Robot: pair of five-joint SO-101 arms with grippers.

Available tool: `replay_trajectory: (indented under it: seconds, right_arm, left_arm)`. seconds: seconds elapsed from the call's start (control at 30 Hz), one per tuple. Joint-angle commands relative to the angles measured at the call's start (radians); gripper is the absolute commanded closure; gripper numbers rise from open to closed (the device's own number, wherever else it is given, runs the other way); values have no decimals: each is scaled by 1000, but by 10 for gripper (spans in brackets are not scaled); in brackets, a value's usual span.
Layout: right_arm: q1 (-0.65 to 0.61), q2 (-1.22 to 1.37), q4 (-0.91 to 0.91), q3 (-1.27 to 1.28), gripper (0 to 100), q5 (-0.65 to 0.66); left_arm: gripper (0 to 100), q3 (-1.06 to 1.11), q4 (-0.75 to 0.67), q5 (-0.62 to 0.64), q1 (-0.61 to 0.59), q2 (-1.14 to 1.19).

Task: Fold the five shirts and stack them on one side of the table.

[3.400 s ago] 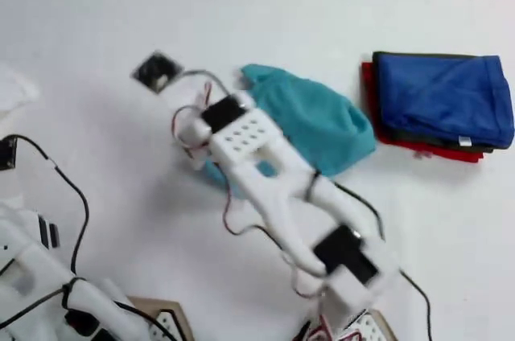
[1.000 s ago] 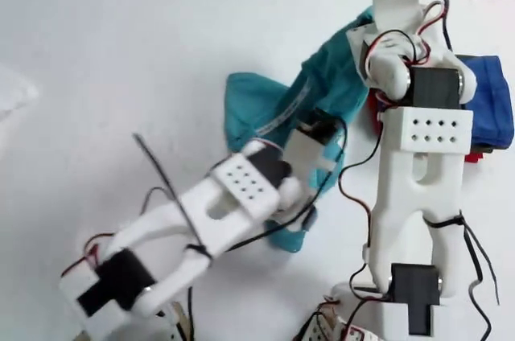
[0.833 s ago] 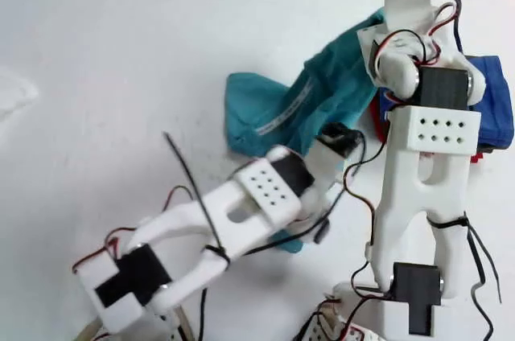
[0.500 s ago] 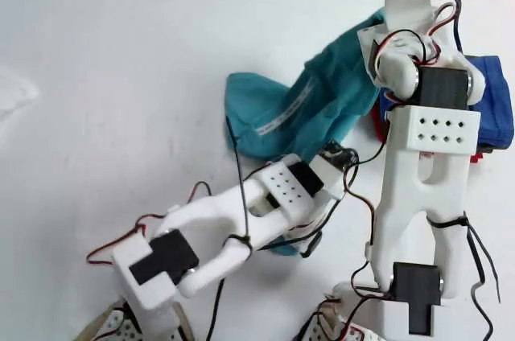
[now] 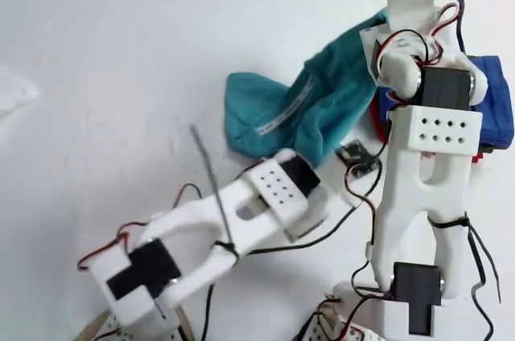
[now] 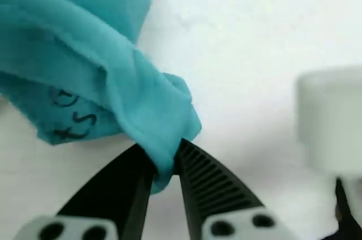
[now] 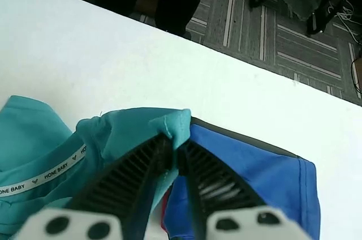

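Note:
A teal shirt (image 5: 273,112) lies slack between both grippers over the middle right of the white table (image 5: 121,59). My right gripper (image 7: 172,145) is shut on one corner of the teal shirt (image 7: 130,127), held just above the blue shirt (image 7: 249,178) that tops the folded stack (image 5: 497,108) at the right side. My left gripper (image 6: 165,166) is shut on a bunched fold of the teal shirt (image 6: 102,70) close above the tabletop. In the high view the left arm (image 5: 273,196) crosses over the shirt's near end, and the right arm (image 5: 430,140) stands long over the stack.
A red shirt edge (image 5: 376,122) shows under the blue one. Loose cables (image 5: 354,196) run between the two arms. A pale crumpled thing (image 5: 12,92) lies at the left edge. Beyond the table's far edge lies dark floor (image 7: 271,19). A white arm part (image 6: 334,115) stands near my left gripper.
The shirt lay heaped mid-table; now the right gripper holds its corner over the stack. In the last second the left arm shifted and the shirt's near end went out of sight beneath it.

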Motion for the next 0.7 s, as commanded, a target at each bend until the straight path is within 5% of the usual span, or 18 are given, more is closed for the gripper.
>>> replay_trajectory:
  seconds: [0.0,0.2,0.4,0.67]
  right_arm:
    - [4,-2,-30,-14,979,-91]
    - [2,-1,-133,-66,980,-213]
    - [2,-1,-203,-198,980,-212]
    - [-25,-4,-197,-410,980,-207]
  left_arm:
    - [975,-27,11,-15,-83,-133]
    - [974,-38,127,-28,-284,-272]
    - [974,-38,189,-281,-522,-459]
    - [974,-208,186,-298,-735,-677]
